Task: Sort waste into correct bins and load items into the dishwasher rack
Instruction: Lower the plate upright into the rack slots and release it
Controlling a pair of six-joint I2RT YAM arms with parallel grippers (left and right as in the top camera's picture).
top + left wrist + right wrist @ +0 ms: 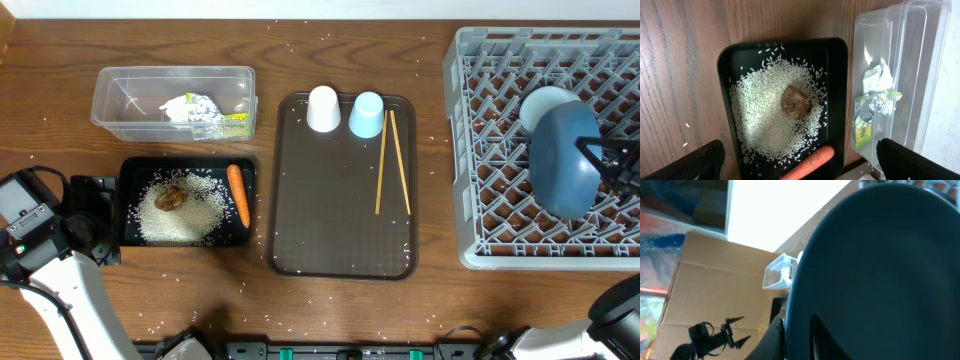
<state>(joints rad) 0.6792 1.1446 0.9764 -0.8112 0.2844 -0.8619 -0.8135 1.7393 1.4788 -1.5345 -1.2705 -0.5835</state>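
Note:
The dark-blue plate [565, 160] stands on edge in the grey dishwasher rack [480, 200], against the light-blue bowl [548, 103]. My right gripper [592, 162] [800, 337] is shut on the plate's [880, 270] rim, one finger on each face. My left gripper [100, 215] [800, 147] hangs open at the black tray's [127, 200] left end. That tray holds rice [765, 115], a brown lump [796, 101] and a carrot [810, 162]. The clear tub [110, 100] holds napkin [190, 107], foil [871, 106] and wrapper [236, 122].
A brown serving tray [340, 230] lies mid-table with a white cup [323, 108], a light-blue cup [367, 114] and two chopsticks [383, 165] on it. Stray rice grains dot the wooden table [50, 130].

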